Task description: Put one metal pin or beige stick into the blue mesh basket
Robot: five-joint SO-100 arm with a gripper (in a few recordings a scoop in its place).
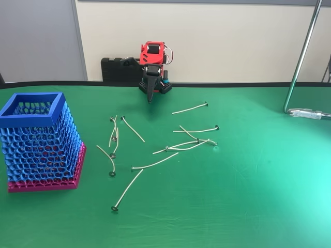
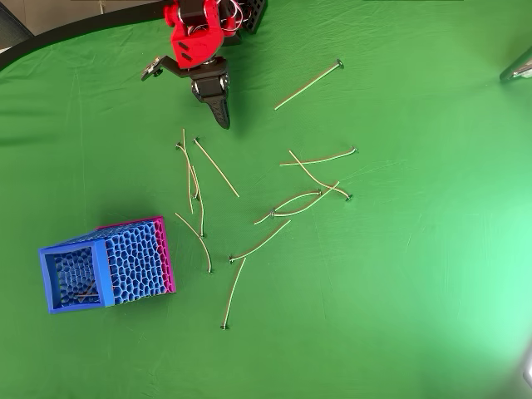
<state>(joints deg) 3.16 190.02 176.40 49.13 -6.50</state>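
A: How does the pincer [image 1: 150, 98] look?
B: Dark, tapering to a point, under a red arm [image 2: 196, 37] at the upper middle of both views. Its two fingers are pressed together and pinch nothing; the tip hangs over bare green cloth, apart from every stick.

A: And the sticks?
B: Thin pale beige wires, each with a small dark disc foot, scattered across the middle of the bench [image 1: 248, 206]. Some curve, some cross. One nearly straight stick [image 1: 126, 190] lies alone at the lower middle of the fixed view, foot toward the bottom.

A: The basket?
B: The basket [image 1: 41, 142] stands at the left in the fixed view, lower left from overhead: blue honeycomb mesh, solid square rim, widening to a magenta base. From overhead, a pale stick-like shape shows inside.

A: The surface?
B: Smooth green cloth, lightly creased.
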